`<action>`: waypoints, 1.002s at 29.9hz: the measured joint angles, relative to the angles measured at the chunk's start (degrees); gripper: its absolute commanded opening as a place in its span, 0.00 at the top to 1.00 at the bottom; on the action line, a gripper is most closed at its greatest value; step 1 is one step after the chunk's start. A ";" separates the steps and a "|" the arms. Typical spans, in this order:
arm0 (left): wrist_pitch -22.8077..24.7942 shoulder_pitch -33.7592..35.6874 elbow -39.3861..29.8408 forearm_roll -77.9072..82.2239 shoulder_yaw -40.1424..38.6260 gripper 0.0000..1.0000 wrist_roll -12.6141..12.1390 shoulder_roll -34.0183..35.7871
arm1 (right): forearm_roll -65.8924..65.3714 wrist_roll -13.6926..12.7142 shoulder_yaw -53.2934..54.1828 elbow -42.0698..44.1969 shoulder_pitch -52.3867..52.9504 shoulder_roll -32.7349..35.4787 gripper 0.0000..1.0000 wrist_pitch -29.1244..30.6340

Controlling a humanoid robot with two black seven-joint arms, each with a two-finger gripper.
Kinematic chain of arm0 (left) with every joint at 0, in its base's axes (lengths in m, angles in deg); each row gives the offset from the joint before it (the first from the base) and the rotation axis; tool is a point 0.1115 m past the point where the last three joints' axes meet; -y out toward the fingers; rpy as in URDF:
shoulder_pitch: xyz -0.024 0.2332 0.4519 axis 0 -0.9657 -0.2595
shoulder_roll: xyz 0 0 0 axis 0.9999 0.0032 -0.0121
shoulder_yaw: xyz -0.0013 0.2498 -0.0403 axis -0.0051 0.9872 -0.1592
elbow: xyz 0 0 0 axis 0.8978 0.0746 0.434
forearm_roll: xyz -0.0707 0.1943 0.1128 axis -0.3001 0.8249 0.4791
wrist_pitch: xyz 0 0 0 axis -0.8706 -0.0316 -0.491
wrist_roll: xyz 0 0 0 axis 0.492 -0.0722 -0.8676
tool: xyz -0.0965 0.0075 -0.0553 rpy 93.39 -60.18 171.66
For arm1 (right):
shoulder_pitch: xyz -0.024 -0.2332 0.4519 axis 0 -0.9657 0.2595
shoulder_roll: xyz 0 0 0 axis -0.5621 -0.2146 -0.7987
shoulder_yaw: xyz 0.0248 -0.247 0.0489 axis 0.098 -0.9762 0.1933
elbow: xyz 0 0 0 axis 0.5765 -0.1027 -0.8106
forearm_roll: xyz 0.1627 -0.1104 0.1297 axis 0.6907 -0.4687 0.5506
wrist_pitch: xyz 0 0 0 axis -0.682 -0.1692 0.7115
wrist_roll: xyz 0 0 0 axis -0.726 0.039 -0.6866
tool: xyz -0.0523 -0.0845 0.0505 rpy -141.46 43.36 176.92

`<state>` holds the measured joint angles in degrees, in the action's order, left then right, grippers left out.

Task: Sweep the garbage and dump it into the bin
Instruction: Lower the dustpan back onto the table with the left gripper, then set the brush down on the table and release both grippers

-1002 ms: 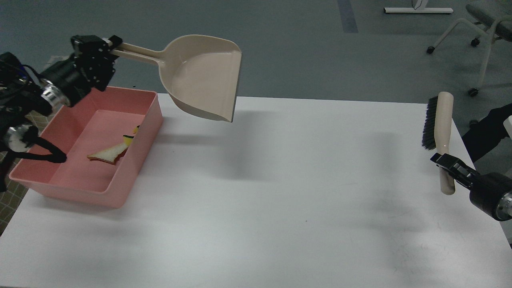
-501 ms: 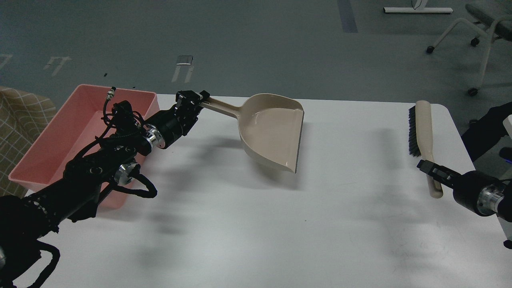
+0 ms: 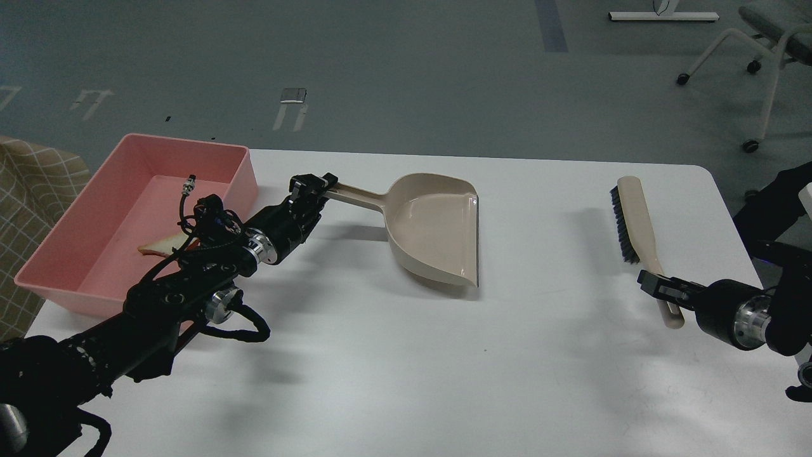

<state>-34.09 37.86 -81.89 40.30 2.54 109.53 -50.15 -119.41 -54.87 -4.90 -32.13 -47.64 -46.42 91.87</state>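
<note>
The pink bin (image 3: 70, 222) stands at the table's left edge. Inside it a whitish bread-like slice (image 3: 157, 246) shows beside my left arm; the yellow sponge piece is hidden behind the arm. My left gripper (image 3: 313, 186) is shut on the handle of the beige dustpan (image 3: 438, 231), which rests low on the table middle, empty. My right gripper (image 3: 660, 287) is shut on the handle of a beige brush (image 3: 634, 219) with black bristles, lying low over the table's right side.
The white table (image 3: 412, 368) spreads across the view, its right edge near the brush. A chequered cloth (image 3: 32, 190) lies left of the bin. An office chair (image 3: 761, 38) stands on the floor at the far right.
My left arm swung the dustpan from above the bin rightward and down to the table middle. The right gripper lowered the brush toward the table and tilted it flatter.
</note>
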 measured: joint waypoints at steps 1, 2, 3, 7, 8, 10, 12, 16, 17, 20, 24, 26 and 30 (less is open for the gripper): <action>-0.27 -0.06 -0.08 -0.04 0.00 0.98 0.00 -0.51 | 0.00 0.00 -0.38 -0.05 0.07 0.01 0.95 0.00; -0.54 -0.09 -0.11 -0.14 0.00 0.98 -0.01 -0.85 | -0.01 0.00 -0.69 -0.08 0.15 0.04 0.95 0.00; -0.85 -0.13 -0.11 -0.29 0.00 0.98 -0.07 -1.12 | -0.01 0.00 -0.92 -0.15 0.20 0.07 0.95 0.00; -1.37 -0.80 -0.41 -0.60 0.16 0.98 -0.28 -2.11 | 0.00 0.04 -1.18 -0.86 0.16 0.19 0.95 0.00; -1.38 -0.96 -0.51 -0.62 0.20 0.98 -0.31 -2.31 | 0.00 0.08 -1.20 -1.08 0.08 0.45 0.95 0.00; -1.47 -1.17 -0.55 -0.68 0.22 0.97 -0.32 -2.55 | 0.03 0.12 -1.24 -1.35 -0.10 1.02 0.95 0.00; -1.50 -1.36 -0.59 -0.70 0.23 0.85 -0.33 -2.78 | 0.07 0.23 -1.26 -1.44 -0.25 1.32 0.94 0.00; -1.53 -1.57 -0.59 -0.75 0.09 0.53 -0.34 -3.12 | 0.08 0.33 -1.27 -1.41 -0.18 1.51 0.93 0.00; -1.53 -1.57 -0.59 -0.76 -0.02 0.49 -0.44 -3.12 | 0.09 0.34 -1.26 -1.34 -0.03 1.51 0.91 0.00; -1.55 -1.57 -0.59 -0.77 -0.40 0.30 -1.31 -2.80 | 0.07 0.35 -1.26 -1.17 0.07 1.52 0.85 0.00; -1.55 -1.57 -0.59 -0.86 -0.95 0.21 -1.86 -2.39 | 0.01 0.30 -1.27 -1.13 -0.14 1.08 0.81 0.00; -1.56 -1.57 -0.59 -1.12 -1.02 0.20 -1.90 -2.31 | 0.01 0.27 -1.27 -1.10 -0.26 0.88 0.78 0.00; -1.55 -1.36 -0.58 -2.59 -1.02 0.16 -1.91 -2.15 | 0.00 0.25 -1.27 -1.00 -0.30 0.77 0.69 0.00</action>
<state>-35.64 36.50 -82.47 37.71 1.52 107.62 -52.30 -119.41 -54.62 -6.16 -33.13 -47.95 -45.65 91.87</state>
